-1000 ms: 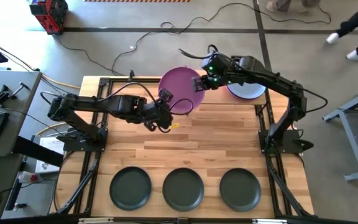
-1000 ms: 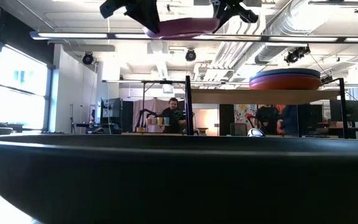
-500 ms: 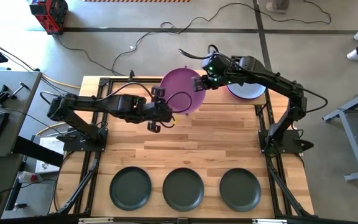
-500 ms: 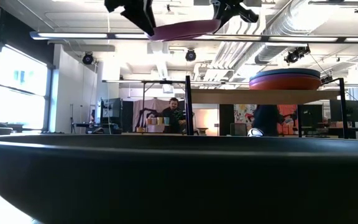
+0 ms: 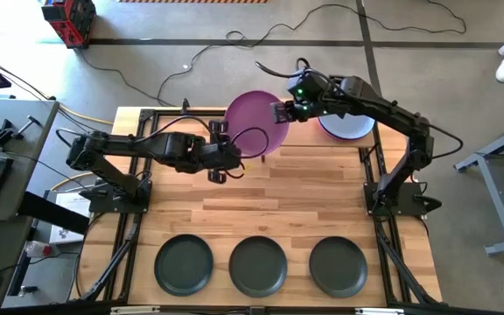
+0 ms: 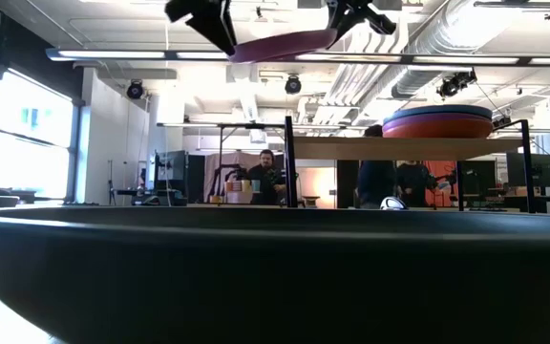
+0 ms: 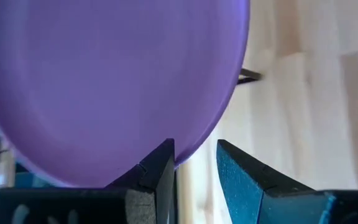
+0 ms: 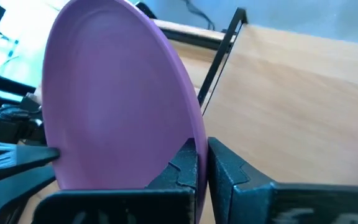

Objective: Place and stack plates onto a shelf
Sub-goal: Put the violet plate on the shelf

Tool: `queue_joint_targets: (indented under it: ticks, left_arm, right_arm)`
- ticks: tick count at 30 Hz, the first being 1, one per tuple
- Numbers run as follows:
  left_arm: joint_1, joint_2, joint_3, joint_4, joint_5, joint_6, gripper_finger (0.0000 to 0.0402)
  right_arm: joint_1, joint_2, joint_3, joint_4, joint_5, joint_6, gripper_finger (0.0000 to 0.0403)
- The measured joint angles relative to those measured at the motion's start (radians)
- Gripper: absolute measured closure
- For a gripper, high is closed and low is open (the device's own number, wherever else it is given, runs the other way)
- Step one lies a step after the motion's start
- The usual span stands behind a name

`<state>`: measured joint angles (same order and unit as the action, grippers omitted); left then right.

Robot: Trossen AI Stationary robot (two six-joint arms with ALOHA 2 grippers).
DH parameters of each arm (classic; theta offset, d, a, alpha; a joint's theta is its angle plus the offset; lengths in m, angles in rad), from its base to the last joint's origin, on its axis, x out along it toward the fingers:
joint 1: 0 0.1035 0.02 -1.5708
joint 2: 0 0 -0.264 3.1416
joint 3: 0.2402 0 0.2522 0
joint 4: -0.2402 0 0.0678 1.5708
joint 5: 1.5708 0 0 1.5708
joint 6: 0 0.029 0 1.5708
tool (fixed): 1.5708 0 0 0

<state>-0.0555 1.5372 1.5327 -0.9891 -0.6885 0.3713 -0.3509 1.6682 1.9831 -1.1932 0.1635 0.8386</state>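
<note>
Right now the right gripper (image 5: 280,114) is pinched tight on the rim of a round, shallow purple plate (image 5: 256,135), holding it up in the air w/ the plate tilted. In the right wrist view its two dark fingers (image 8: 188,163) clamp the plate edge between them.

Across the plate from it, the left gripper (image 5: 220,151) sits at the opposite rim w/ its jaws apart; in the left wrist view the plate edge passes by one finger (image 7: 160,165) and a clear gap shows between the two, so it isn't gripping. Can't tell if that finger touches the rim.

Under and just behind the right gripper is the small light-wood shelf w/ thin black rod frame (image 6: 409,148), at the far side of the tabletop (image 5: 269,197). On the shelf, beside the right gripper on the side away from the left arm, sits a stack of round plates (image 6: 437,122): pale blue-grey on top, orange-red below, seen in the low view. From above only the pale top plate (image 5: 350,127) shows, partly under the right arm.

Well away from both grippers, along the near tabletop edge, three round dark grey-black plates lie flat in a row: one (image 5: 183,264), one (image 5: 258,265), one (image 5: 339,265), all apart from each other.

People stand in the room behind, past the shelf.
</note>
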Motion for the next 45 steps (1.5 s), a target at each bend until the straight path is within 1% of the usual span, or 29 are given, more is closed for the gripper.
queue_joint_targets:
  ticks: [3, 7, 12, 15, 17, 21, 23, 27, 31, 34, 36, 40, 45]
  left_arm:
    - [0.000, 0.000, -0.002, 0.093, -0.051, 0.041, 0.0295]
    - [-0.001, 0.000, -0.002, 0.192, -0.053, 0.117, 0.0295]
    - [0.000, 0.000, -0.002, 0.225, -0.053, 0.179, 0.0295]
    - [0.000, 0.000, -0.002, 0.234, -0.062, 0.178, 0.0296]
    - [0.000, 0.000, -0.002, 0.234, -0.090, 0.172, 0.0296]
    - [0.000, 0.000, -0.002, 0.234, -0.178, 0.172, 0.0296]
    - [0.001, 0.000, -0.002, 0.234, -0.199, 0.172, 0.0296]
    - [0.003, 0.000, -0.002, 0.233, -0.271, 0.172, 0.0296]
    - [0.011, 0.000, -0.002, 0.232, -0.367, 0.152, 0.0296]
    - [0.030, -0.003, -0.002, 0.221, -0.397, 0.117, 0.0296]
    - [0.048, -0.018, -0.002, 0.183, -0.397, 0.083, 0.0296]
    - [0.092, -0.044, -0.002, 0.099, -0.389, -0.016, 0.0296]
    - [0.146, -0.088, -0.001, 0.040, -0.331, -0.120, 0.0296]
  right_arm:
    - [-0.002, -0.003, 0.000, 0.000, 0.020, 0.003, 0.0403]
    - [0.001, 0.007, 0.000, 0.000, 0.046, 0.010, 0.0402]
    - [-0.004, 0.008, 0.000, 0.000, 0.076, 0.000, 0.0402]
    - [-0.030, 0.010, 0.000, -0.012, 0.065, -0.018, 0.0402]
    - [-0.052, 0.010, 0.000, -0.022, 0.065, -0.035, 0.0402]
    - [-0.100, 0.011, -0.001, -0.016, 0.065, -0.082, 0.0402]
    - [-0.126, 0.011, -0.001, -0.018, 0.063, -0.106, 0.0402]
    - [-0.185, 0.012, -0.001, -0.020, 0.029, -0.167, 0.0403]
    - [-0.247, 0.010, -0.001, -0.022, 0.000, -0.237, 0.0403]
    - [-0.291, 0.002, -0.001, -0.025, -0.044, -0.287, 0.0403]
    - [-0.309, -0.003, -0.001, -0.045, -0.064, -0.313, 0.0403]
    - [-0.328, -0.006, -0.002, -0.111, -0.062, -0.349, 0.0403]
    - [-0.333, -0.007, -0.002, -0.129, -0.060, -0.374, 0.0403]
